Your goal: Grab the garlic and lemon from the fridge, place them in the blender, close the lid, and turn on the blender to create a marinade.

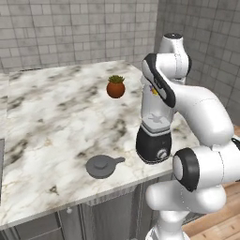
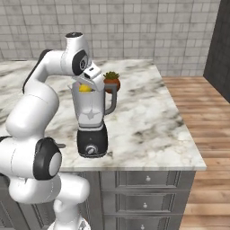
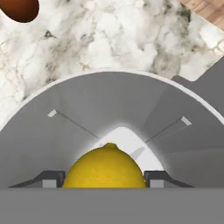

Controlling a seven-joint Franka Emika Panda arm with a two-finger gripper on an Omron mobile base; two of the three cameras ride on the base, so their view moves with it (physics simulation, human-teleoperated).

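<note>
Marble counter (image 1: 42, 122) carries, from left to right in the left base view, the lid (image 1: 101, 166) lying flat with its tab pointing to 3 o'clock, then the upright blender (image 1: 154, 138). Just over the jar's open mouth, the gripper (image 2: 86, 86) clasps the lemon (image 3: 105, 166) between its fingertips (image 3: 49, 179); the lemon's nub points to 12 o'clock in the hand view. A potted plant (image 1: 115, 86) stands behind.

Lemon (image 3: 105, 168) held between pincer (image 3: 104, 178) fingertips (image 3: 51, 178), directly above open mouth of blender (image 3: 87, 118) jar. Jar handle at right. Marbled table (image 3: 118, 39) beyond. Red-brown pot (image 3: 19, 8) at top left corner.
</note>
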